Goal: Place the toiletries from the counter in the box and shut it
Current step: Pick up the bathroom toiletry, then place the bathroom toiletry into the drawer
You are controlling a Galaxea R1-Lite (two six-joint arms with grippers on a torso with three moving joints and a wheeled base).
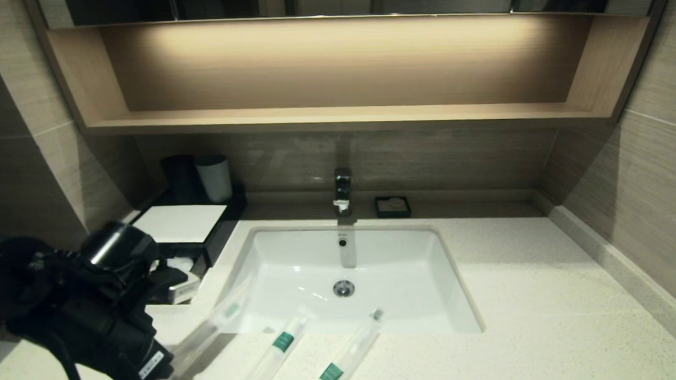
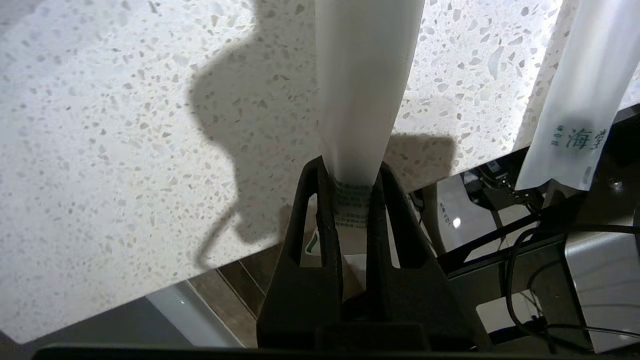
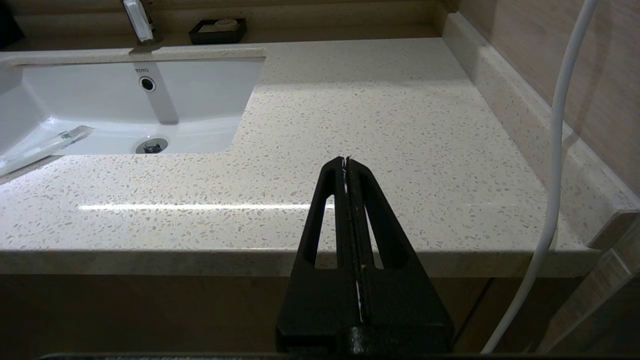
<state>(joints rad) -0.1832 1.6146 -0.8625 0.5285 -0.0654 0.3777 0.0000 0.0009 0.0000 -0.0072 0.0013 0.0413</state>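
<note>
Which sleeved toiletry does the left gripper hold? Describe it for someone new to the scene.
Start at the white sink in the counter. Three sleeved toiletries sit along its front edge. It is the leftmost sleeve, pinched in the left gripper, with no bold green band showing.

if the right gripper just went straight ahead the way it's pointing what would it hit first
Can't say for sure: the front edge of the counter, or the wall behind it if the gripper clears that edge. The right gripper, shut and empty, shows against the counter's front edge; its depth and height are unclear, so it might pass over the top.

Cream speckled counter [image 1: 544, 295]; white sink [image 1: 295, 259]; green-banded toiletries [image 1: 283, 341]
</note>
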